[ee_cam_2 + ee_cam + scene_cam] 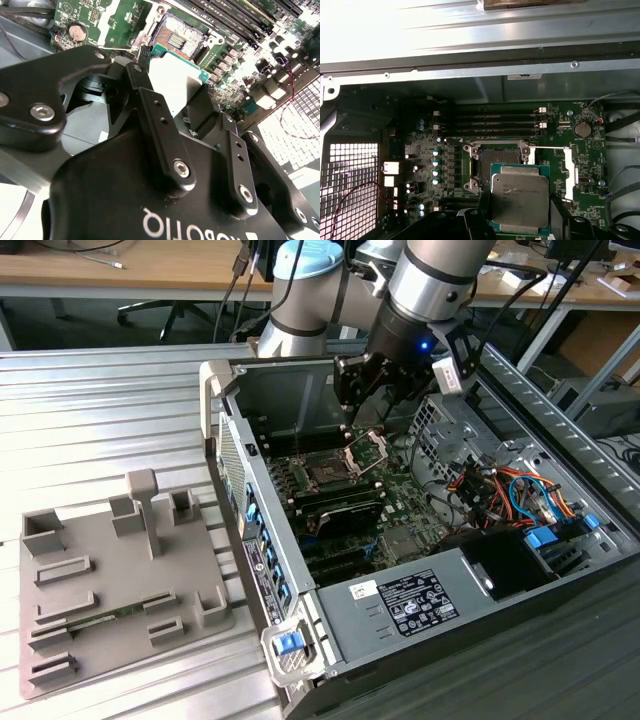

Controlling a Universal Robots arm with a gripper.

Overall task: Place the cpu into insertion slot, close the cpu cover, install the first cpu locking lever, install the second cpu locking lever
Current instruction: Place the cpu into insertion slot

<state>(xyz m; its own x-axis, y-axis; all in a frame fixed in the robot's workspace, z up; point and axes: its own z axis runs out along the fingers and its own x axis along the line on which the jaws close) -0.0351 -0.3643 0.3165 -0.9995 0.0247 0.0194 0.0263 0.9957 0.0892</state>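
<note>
Fig.: gripper (365, 400) was closed on the cpu (520, 197), clasping two opposite edges | cpu was held flat above the board, offset just beside the insertion slot (492, 154) | cpu cover (368, 447) stood raised, slot unoccupied.

In the first wrist view we note the cpu (520, 197) hides part of the insertion slot (497, 155); socket pins are indiscernible.
</note>
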